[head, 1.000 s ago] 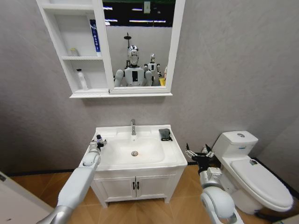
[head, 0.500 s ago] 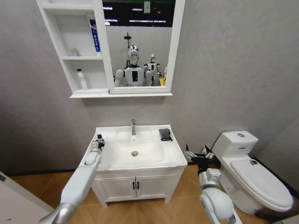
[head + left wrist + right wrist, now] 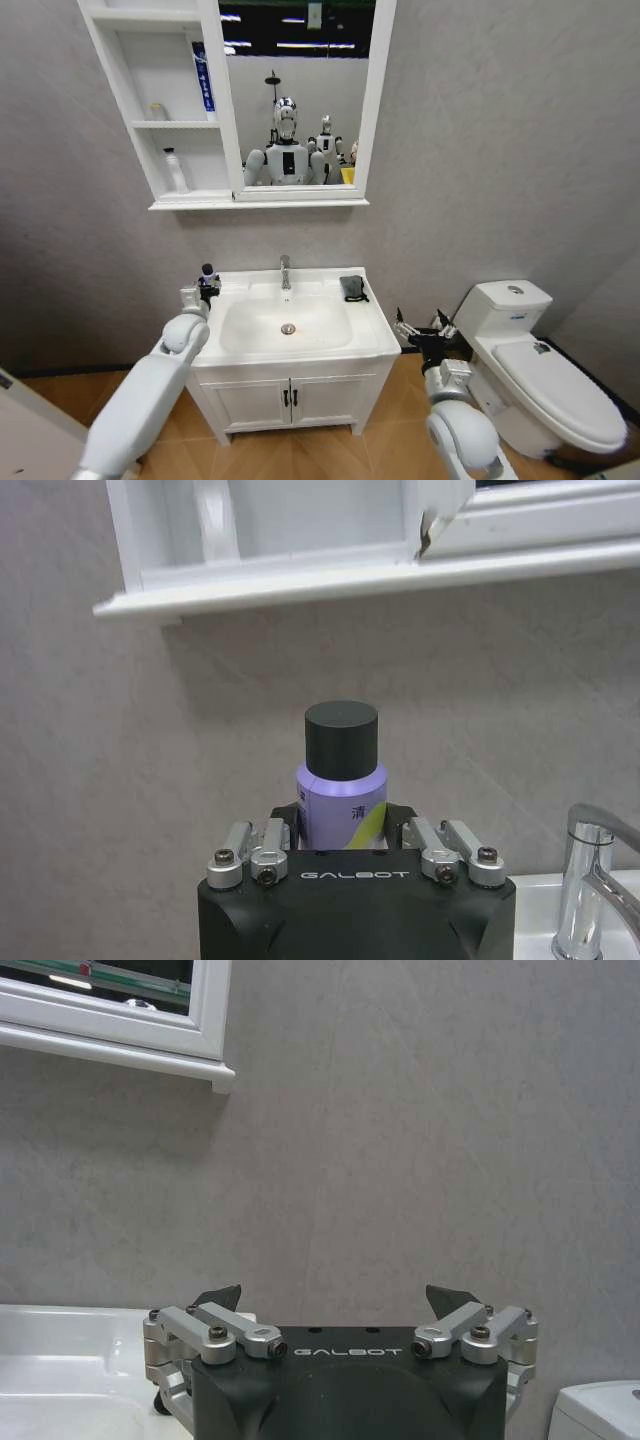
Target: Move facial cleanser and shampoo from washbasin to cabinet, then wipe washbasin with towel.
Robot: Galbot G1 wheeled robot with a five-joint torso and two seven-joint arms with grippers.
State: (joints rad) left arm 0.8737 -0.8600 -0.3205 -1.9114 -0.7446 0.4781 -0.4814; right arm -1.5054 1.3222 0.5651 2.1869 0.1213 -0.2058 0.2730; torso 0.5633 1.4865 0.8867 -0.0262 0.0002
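The left end effector [image 3: 205, 285] is clamped on a black-capped purple bottle [image 3: 341, 775] above the washbasin's [image 3: 375, 322] left rear corner. The right end effector [image 3: 420, 328], fingers apart, hangs between basin and toilet [image 3: 540, 375]. The towel [image 3: 352, 288] lies at right rear; the cabinet [image 3: 140, 110] hangs on the grey wall [image 3: 500, 150].

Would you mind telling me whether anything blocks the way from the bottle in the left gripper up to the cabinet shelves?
Nothing visible does. The left gripper holds the purple bottle above the washbasin's left rear corner, with bare wall between it and the cabinet overhead. A white bottle already stands in the lowest compartment, leaving room beside it.
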